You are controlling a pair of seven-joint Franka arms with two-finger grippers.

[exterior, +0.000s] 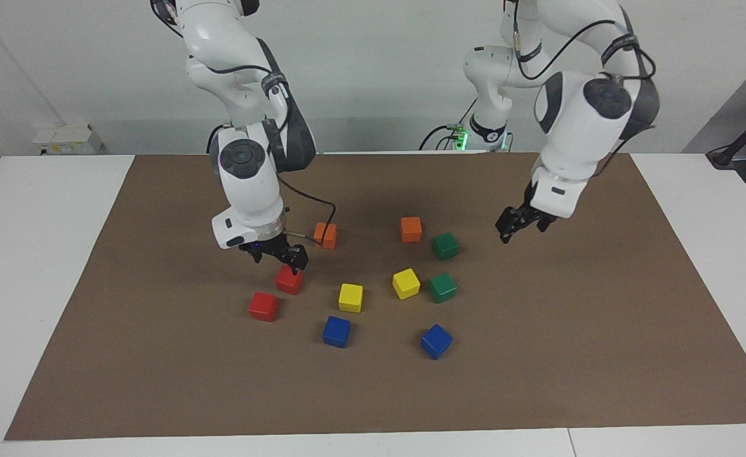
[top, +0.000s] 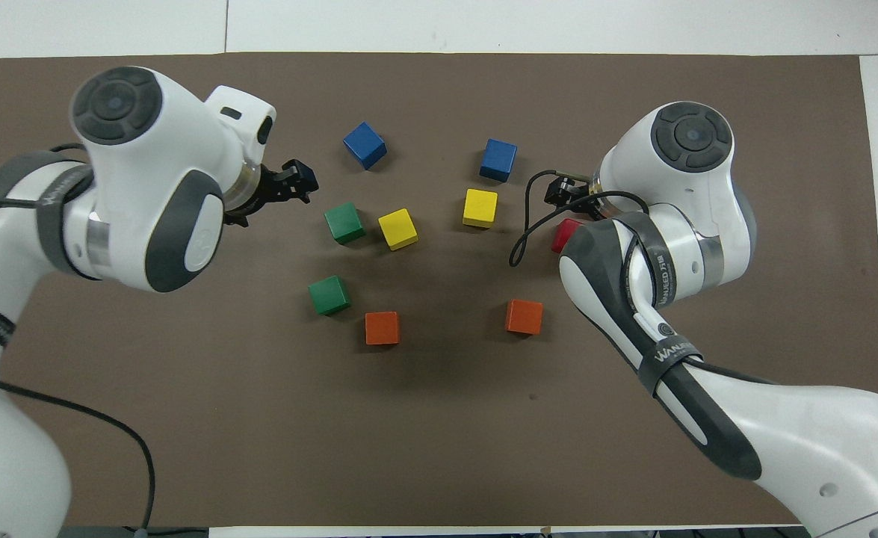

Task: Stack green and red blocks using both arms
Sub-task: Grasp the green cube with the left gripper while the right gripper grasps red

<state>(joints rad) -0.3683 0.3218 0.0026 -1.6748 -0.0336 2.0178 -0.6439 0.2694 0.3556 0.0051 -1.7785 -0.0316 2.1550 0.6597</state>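
Two red blocks lie toward the right arm's end of the mat: one (exterior: 289,280) directly under my right gripper (exterior: 279,261), the other (exterior: 263,306) farther from the robots. The right gripper is low and open, its fingertips a little above the block. In the overhead view only a corner of that block (top: 564,234) shows past the wrist, and the second red block is hidden. Two green blocks (exterior: 445,245) (exterior: 442,287) sit toward the left arm's end; they also show in the overhead view (top: 329,294) (top: 345,223). My left gripper (exterior: 517,230) hangs open in the air beside them, holding nothing.
Two orange blocks (exterior: 326,235) (exterior: 411,229) lie nearest the robots. Two yellow blocks (exterior: 350,297) (exterior: 406,283) sit mid-mat, and two blue blocks (exterior: 336,331) (exterior: 436,341) lie farthest out. All rest on a brown mat (exterior: 569,355) on a white table.
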